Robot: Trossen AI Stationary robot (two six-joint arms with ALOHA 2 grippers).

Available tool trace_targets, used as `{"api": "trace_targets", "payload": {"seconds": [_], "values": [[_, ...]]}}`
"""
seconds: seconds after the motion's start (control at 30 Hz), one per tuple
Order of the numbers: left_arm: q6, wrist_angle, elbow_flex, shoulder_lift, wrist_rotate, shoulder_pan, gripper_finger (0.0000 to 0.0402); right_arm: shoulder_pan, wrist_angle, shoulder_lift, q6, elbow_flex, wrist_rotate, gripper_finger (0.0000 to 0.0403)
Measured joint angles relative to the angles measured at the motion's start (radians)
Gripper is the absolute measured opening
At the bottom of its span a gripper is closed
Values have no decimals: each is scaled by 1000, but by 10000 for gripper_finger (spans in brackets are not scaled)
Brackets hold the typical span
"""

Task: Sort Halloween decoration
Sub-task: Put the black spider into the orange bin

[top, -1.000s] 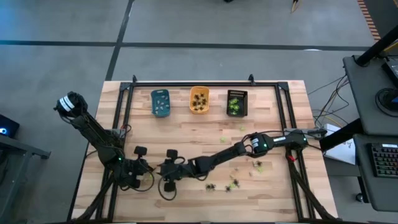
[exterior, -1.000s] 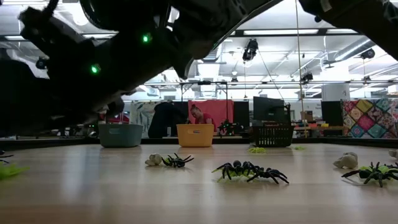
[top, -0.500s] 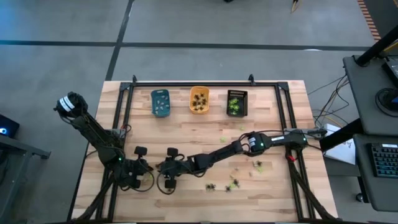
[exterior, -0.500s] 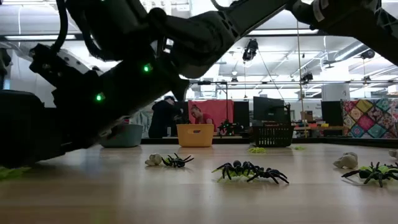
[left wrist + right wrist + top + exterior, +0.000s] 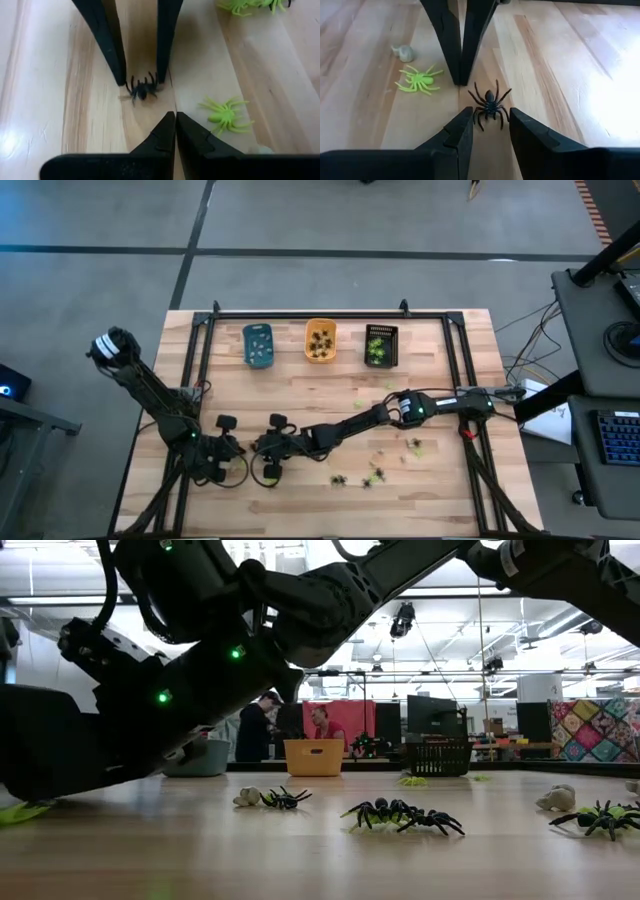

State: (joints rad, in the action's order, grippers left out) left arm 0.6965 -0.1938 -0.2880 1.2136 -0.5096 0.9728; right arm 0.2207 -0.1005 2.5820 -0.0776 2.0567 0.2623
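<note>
Spiders lie scattered near the table's front edge. My right gripper is down by that edge, left of its middle, jaws parted around a black spider (not yet clamped on it). My left gripper sits just beside, facing it, jaws clenched on nothing. A green spider and a pale skull lie nearby. Three trays line the back edge.

3 trays stood in a row along the table's far edge; spiders lay scattered near its front right.
</note>
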Motion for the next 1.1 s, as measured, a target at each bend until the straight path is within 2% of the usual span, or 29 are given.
{"api": "trace_targets", "payload": {"seconds": [0.13, 0.2, 0.3, 0.37, 0.63, 0.77, 0.93, 1.1], "values": [[-13, -165, -51, -40, 40, 1, 0, 0, 19, 0, -14, 0, 0, 117], [-57, -207, -84, -62, 2, 2, 0, 1, 28, -1, -19, 1, 0, 114], [-140, -174, -100, -85, -98, 0, 0, 1, 30, -1, -18, 1, 0, 110], [-183, -146, -94, -83, -129, -3, 0, 1, 32, -2, -18, 1, 0, 107], [-168, -10, -46, -31, -157, -4, 0, 1, 35, -2, -17, 1, 0, 108], [-140, -58, -64, -36, -158, -4, 0, 1, 38, -2, -19, 1, 0, 108], [-139, -228, -123, -58, -155, -1, 0, 1, 40, -3, -17, 1, 0, 101], [-266, -233, -124, -63, -124, -1, 15, 1, 40, -3, -17, 1, -1, 98]]}}
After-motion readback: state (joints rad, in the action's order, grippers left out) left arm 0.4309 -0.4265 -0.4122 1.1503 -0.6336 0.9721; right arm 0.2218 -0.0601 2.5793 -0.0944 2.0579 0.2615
